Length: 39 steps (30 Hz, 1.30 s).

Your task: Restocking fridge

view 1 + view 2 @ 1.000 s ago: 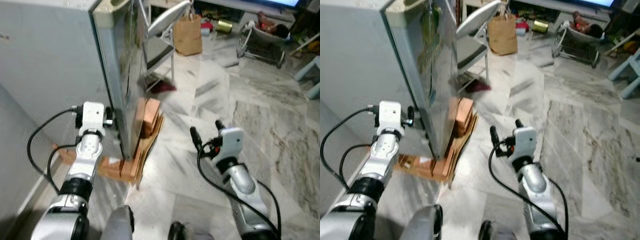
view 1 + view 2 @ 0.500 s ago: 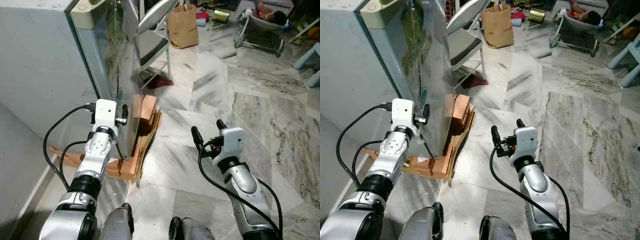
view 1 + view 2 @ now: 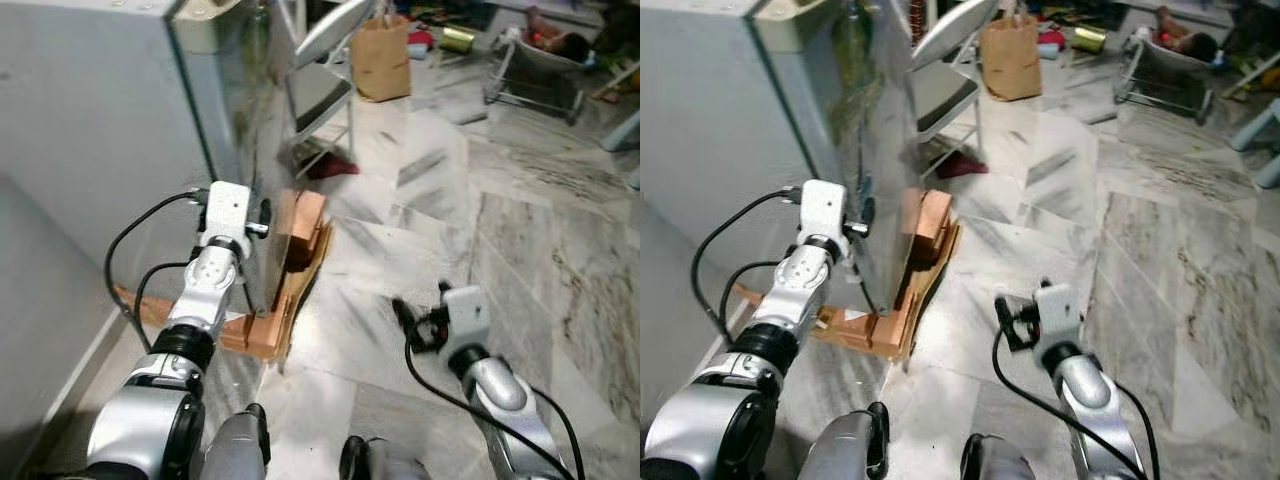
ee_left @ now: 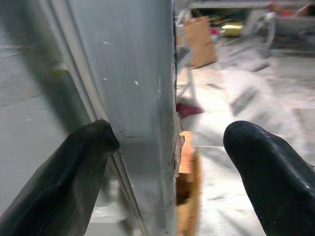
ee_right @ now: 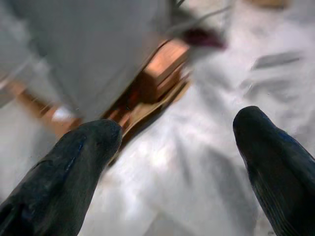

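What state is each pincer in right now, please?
Left pincer: open, fingers astride the fridge door edge, not clamped.
Right pincer: open, holding nothing, above the floor.

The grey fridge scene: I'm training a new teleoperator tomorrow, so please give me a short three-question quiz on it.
1. True or false: the left gripper has its two black fingers on either side of the edge of the tall grey metal fridge.
2. What lies on the marble floor at the fridge's base?
A. flattened brown cardboard
B. a blue towel
C. a glass bottle
3. Fill in: the right gripper hangs open over the ____.

Key: 1 true. 2 A, the flattened brown cardboard. 3 floor.
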Available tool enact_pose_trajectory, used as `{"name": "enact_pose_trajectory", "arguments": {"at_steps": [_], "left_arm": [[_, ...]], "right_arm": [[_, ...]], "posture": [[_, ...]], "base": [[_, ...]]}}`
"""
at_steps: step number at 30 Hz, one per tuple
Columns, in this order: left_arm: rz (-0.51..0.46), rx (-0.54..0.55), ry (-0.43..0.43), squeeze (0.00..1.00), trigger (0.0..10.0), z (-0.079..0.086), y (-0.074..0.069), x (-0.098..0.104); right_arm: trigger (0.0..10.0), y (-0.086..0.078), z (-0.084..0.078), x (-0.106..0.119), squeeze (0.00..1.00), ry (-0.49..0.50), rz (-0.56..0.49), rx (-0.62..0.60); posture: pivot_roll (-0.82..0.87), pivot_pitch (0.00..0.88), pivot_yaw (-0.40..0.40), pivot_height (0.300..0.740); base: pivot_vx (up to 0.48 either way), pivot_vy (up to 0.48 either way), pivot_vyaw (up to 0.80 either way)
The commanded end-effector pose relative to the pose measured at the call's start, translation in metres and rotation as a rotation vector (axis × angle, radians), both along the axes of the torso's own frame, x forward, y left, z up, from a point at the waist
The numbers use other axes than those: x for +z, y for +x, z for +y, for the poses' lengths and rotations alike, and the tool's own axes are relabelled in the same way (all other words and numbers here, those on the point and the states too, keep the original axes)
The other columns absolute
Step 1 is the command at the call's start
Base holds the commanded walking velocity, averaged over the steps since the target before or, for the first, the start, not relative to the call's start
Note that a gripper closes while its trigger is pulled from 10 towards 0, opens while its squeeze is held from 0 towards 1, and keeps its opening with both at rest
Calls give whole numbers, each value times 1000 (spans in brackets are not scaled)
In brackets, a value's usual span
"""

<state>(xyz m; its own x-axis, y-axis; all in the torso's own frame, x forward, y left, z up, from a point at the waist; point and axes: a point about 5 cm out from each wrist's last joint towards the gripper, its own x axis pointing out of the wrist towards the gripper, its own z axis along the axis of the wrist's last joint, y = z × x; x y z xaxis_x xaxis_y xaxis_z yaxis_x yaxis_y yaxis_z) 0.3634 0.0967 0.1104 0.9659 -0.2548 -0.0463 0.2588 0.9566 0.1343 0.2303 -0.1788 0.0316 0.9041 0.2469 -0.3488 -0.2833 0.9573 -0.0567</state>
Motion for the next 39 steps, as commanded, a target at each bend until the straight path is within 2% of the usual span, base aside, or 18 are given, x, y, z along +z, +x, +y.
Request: {"name": "enact_pose_trajectory", "arguments": {"at_steps": [1, 2, 5, 6, 9, 12, 13, 16, 17, 19, 21, 22, 25, 28, 29, 32, 37, 39], "left_arm": [[-217, -352, 24, 0, 10000, -80, -7, 51], [-246, -432, 19, 0, 10000, -98, -16, 56], [-281, -529, -4, 0, 10000, -122, -29, 64], [-315, -639, -66, 0, 10000, -151, -47, 76], [-333, -685, -114, 0, 10000, -165, -55, 86], [-314, -585, -105, 0, 10000, -147, -35, 85], [-301, -519, -104, 0, 10000, -130, -25, 84], [-302, -431, -104, 0, 10000, -98, -14, 83], [-302, -431, -104, 0, 10000, -98, -14, 83], [-304, -342, -87, 0, 10000, -68, -10, 76], [-295, -314, -56, 0, 10000, -55, -10, 69], [-246, -266, -39, 0, 10000, -37, -10, 56], [-193, -134, -30, 0, 10000, -3, -19, 31], [-132, -14, -10, 0, 10000, 31, -37, 5], [-103, 43, 11, 0, 10000, 51, -48, -6], [-85, 123, 32, 0, 10000, 78, -58, -11], [-67, 192, 70, 0, 10000, 102, -75, -14], [-65, 199, 78, 0, 10000, 104, -78, -15]], "right_arm": [[10000, -1, 6, -2, 0, 1, 21, 47], [10000, -2, 8, -3, 0, 1, 31, 58], [10000, -3, 10, -5, 0, 8, 45, 73], [10000, -7, 14, -8, 0, 13, 74, 112], [10000, -7, 17, -10, 0, 16, 89, 138], [10000, -6, 19, -11, 0, 18, 93, 144], [10000, -6, 19, -12, 0, 20, 95, 147], [10000, -5, 21, -14, 0, 25, 90, 152], [10000, -5, 21, -14, 0, 25, 90, 152], [10000, -2, 23, -16, 0, 39, 68, 142], [10000, 0, 24, -15, 0, 48, 50, 130], [10000, 4, 24, -12, 0, 56, 19, 107], [10000, 9, 23, -5, 0, 80, -32, 65], [10000, 14, 22, 4, 0, 101, -76, 28], [10000, 18, 22, 7, 0, 106, -91, 20], [10000, 21, 26, 12, 0, 117, -111, 20], [10000, 24, 36, 18, 0, 121, -129, 34], [10000, 25, 37, 19, 0, 123, -133, 36]], "posture": [[51, 109, -71, 740], [50, 109, -72, 740], [49, 106, -70, 740], [47, 105, -68, 740], [48, 104, -64, 740], [50, 102, -59, 740], [53, 102, -57, 740], [65, 101, -53, 740], [65, 101, -53, 740], [67, 97, -48, 740], [67, 97, -48, 740], [68, 96, -47, 740], [68, 96, -45, 740], [78, 97, -48, 740], [85, 99, -50, 740], [98, 101, -53, 740], [114, 104, -59, 740], [115, 104, -58, 740]], "base": [[0, 0, 0], [0, 0, 0], [0, 0, 0], [0, 0, 0], [0, 0, 0], [0, 0, 0], [0, 0, 0], [0, 0, 0], [0, 0, 0], [0, 0, 0], [0, 0, 0], [0, 0, 0], [0, 0, 0], [0, -305, 0], [0, -461, 0], [0, -467, 0], [0, -472, -254], [0, -472, 0]]}}
